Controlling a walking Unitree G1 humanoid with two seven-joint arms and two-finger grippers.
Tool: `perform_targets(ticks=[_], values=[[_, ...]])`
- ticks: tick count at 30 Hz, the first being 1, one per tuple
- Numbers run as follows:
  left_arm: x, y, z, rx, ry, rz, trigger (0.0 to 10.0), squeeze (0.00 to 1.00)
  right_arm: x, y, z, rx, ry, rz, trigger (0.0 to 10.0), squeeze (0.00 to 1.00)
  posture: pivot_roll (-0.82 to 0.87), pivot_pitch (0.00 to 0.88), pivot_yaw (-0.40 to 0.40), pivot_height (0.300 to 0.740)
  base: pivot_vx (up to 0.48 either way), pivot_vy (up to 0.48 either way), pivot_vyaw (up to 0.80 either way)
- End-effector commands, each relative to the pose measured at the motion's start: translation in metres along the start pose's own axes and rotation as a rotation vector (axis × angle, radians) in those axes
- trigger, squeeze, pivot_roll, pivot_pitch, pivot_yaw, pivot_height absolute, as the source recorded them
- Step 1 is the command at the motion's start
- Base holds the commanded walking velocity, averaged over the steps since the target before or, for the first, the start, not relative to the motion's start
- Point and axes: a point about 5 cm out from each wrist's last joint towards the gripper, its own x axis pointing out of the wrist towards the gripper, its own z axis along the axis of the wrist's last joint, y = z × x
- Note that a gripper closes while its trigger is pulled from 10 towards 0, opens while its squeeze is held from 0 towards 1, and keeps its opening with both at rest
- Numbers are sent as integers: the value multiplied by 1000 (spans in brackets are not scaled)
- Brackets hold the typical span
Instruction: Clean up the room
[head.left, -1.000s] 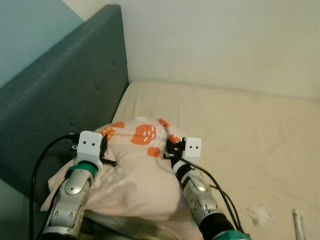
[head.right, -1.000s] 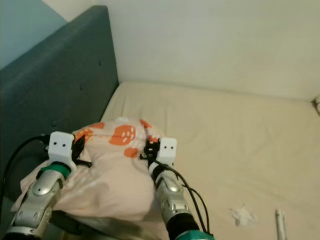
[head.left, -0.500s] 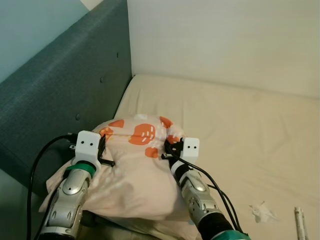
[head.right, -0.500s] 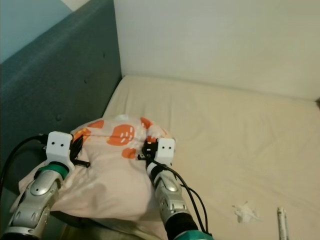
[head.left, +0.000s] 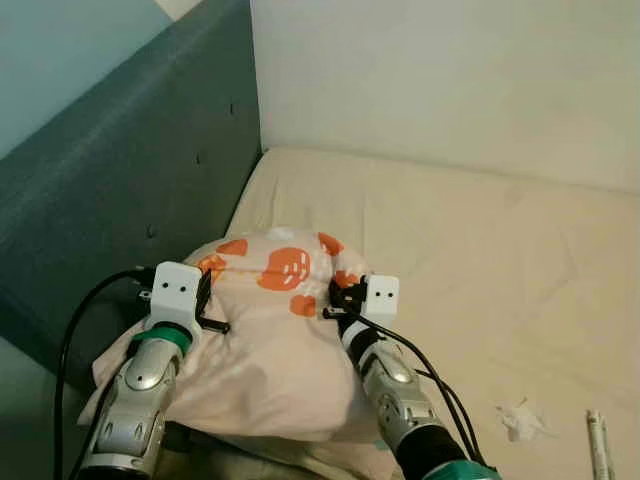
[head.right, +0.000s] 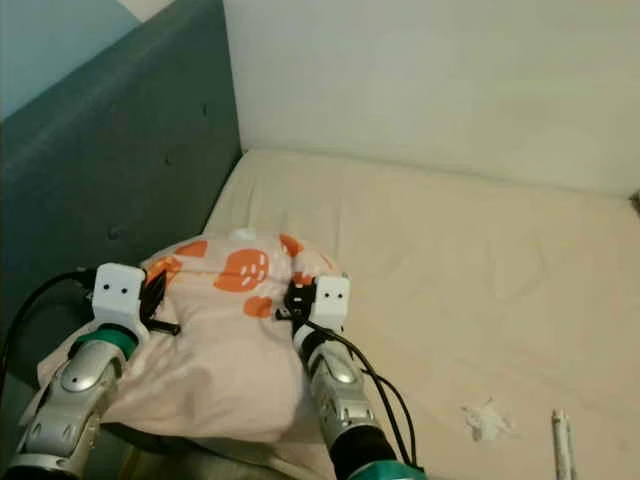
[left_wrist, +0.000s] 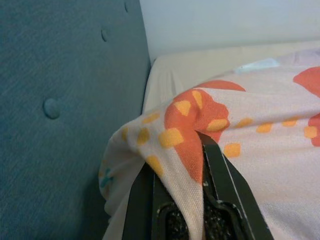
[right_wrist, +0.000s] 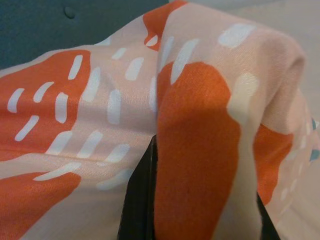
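Note:
A pale pink pillow (head.left: 270, 350) with orange blotches is held up over the near left corner of the bed. My left gripper (head.left: 208, 302) is shut on its left edge and my right gripper (head.left: 338, 298) is shut on its right edge. In the left wrist view the pillow's cloth (left_wrist: 210, 115) is pinched between the black fingers (left_wrist: 222, 175). In the right wrist view a fold of the orange-printed pillow (right_wrist: 195, 140) covers most of the fingers (right_wrist: 140, 200).
A beige mattress (head.left: 480, 250) stretches ahead and to the right, bounded by a teal tufted headboard (head.left: 120, 180) on the left and a pale wall behind. A crumpled white tissue (head.left: 520, 420) and a thin white tube (head.left: 598, 445) lie at the near right.
The camera view has shifted slightly toward the bed. Both grippers keep their hold on the pillow, with no visible move relative to each other.

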Motion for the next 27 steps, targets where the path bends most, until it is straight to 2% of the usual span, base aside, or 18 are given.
perform_targets(ticks=[1,27], values=[[-3,9,-2,11,5,44,10000,0,0,4,-4,50,11,-25,10000,0,179,63,60,665,0,0,0],[-8,10,-8,31,23,42,10000,0,-2,6,-6,47,10,-18,10000,0,178,54,58,636,0,0,0]])
